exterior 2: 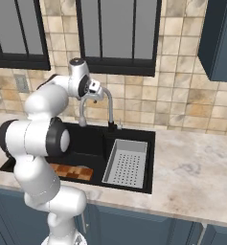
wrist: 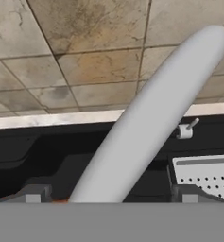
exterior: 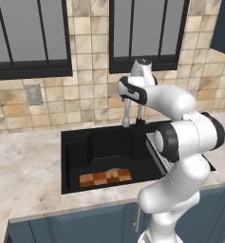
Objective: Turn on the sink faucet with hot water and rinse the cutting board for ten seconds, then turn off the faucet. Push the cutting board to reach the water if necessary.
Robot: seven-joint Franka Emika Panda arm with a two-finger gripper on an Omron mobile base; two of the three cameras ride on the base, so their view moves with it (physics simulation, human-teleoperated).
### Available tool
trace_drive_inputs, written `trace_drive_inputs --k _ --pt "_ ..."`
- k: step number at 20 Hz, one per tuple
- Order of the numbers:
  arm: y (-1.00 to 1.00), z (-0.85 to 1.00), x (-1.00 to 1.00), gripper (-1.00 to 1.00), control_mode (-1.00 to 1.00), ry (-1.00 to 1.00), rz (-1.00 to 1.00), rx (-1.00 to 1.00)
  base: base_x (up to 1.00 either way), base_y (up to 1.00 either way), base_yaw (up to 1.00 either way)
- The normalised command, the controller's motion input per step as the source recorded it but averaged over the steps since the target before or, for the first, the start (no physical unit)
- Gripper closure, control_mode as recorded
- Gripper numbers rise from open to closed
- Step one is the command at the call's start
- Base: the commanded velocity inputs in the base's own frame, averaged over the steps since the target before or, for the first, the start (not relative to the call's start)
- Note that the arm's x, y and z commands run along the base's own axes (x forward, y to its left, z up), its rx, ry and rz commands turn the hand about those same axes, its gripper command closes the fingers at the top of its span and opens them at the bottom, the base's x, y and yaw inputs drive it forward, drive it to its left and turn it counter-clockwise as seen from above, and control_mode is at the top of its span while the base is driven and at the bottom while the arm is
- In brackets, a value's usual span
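The sink faucet [exterior 2: 108, 106] arches over the black sink [exterior: 109, 147], and no water runs from its spout. My gripper [exterior 2: 96, 94] is up at the top of that arch, open. In the hand view the grey spout [wrist: 151, 123] runs diagonally between my two spread fingertips [wrist: 33, 194], very close to the camera. The small lever handle [wrist: 186, 130] sticks out at the faucet's base. The checkered cutting board [exterior: 106, 177] lies flat on the sink floor near the front wall, left of the spout's end [exterior: 126, 116].
A grey perforated drainer tray [exterior 2: 127, 162] fills the right part of the sink. Beige stone counter [exterior 2: 191, 167] surrounds the basin. A tiled wall with dark-framed windows [exterior 2: 119, 33] stands close behind the faucet. My own arm [exterior: 185, 142] hides the sink's right side in the left base view.
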Motion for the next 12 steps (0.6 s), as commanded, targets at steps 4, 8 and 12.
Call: trace_drive_inputs --k 4,8,12 --pt "0.30 -0.11 0.31 -1.00 -1.00 0.00 -0.02 0.00 0.00 0.00 0.00" --pt "0.27 -0.14 0.23 -1.00 -1.00 0.00 0.00 0.00 0.00 0.00 0.00" --pt "0.27 -0.10 0.25 -1.00 -1.00 0.00 0.00 0.00 0.00 0.00 0.00"
